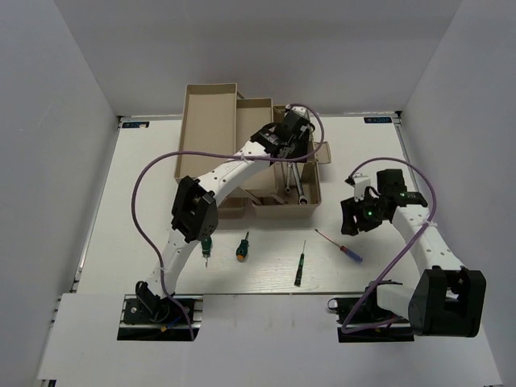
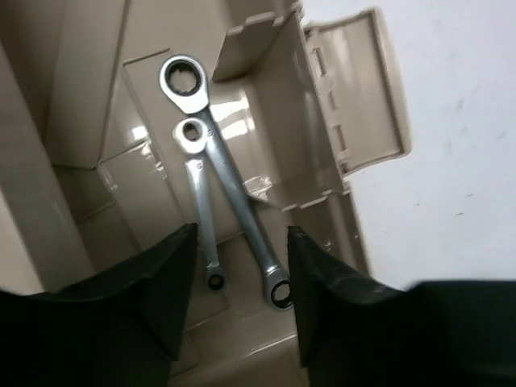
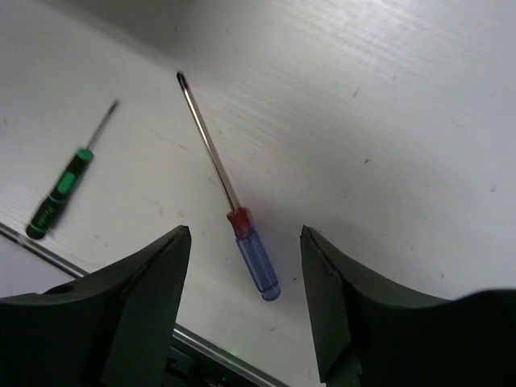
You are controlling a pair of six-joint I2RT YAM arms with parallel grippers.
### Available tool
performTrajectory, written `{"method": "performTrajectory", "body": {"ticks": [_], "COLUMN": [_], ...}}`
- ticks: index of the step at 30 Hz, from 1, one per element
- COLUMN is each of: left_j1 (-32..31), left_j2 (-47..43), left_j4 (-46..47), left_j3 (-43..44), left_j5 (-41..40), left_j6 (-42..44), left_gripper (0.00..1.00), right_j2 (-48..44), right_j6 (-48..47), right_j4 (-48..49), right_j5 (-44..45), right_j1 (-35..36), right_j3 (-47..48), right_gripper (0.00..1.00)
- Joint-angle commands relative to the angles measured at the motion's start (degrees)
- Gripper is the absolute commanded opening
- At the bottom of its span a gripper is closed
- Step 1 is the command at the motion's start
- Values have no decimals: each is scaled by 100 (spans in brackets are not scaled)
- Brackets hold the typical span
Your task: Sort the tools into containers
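Top external view: shows the containers grouped at the middle of the table's far edge, two open trays beside the base tub.

Left wrist view: looks at a slant into that tub, where the large wrench and the small wrench lie flat on the floor, touching near their ring ends. Reads as one kind of tool gathered in one container, so probably sorted already. Places the left gripper above them, fingers well apart, holding nothing and touching neither wrench.

Leaves four tools loose toward the table's near edge: one stubby green screwdriver, a second stubby screwdriver, the black precision screwdriver, and the red-and-blue screwdriver closest to the right edge.

Right wrist view: sets the right gripper directly over that blue handle, fingertips spread wide on either side, with no contact visible. Suggests lining up to pinch across the handle rather than the thin shaft. Calls for a descent before any closing.
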Motion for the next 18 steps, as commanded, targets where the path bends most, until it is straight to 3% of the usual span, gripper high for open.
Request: {"method": "performTrajectory", "body": {"ticks": [1, 4, 10, 13, 18], "left_j1": [137, 199, 138, 15, -38], "left_j2": [-298, -298, -850, -1780, -3863], "left_j4": [349, 472, 543, 394, 648], "left_j3": [306, 430, 396, -376, -3310], "left_j5": [523, 716, 927, 866, 805], "left_j6": [33, 33, 418, 718, 719], "left_gripper": [61, 67, 67, 62, 56], "right_j2": [87, 122, 96, 34, 7], "right_j6": [-969, -1347, -1972, -2149, -2167], "right_j4": [-241, -250, -224, -22, 497], "right_j5": [-213, -214, -152, 111, 586], "right_j1": [15, 41, 225, 349, 560], "right_j3": [-198, -382, -717, -1050, -1499], "right_gripper": [64, 64, 66, 66, 64]}}
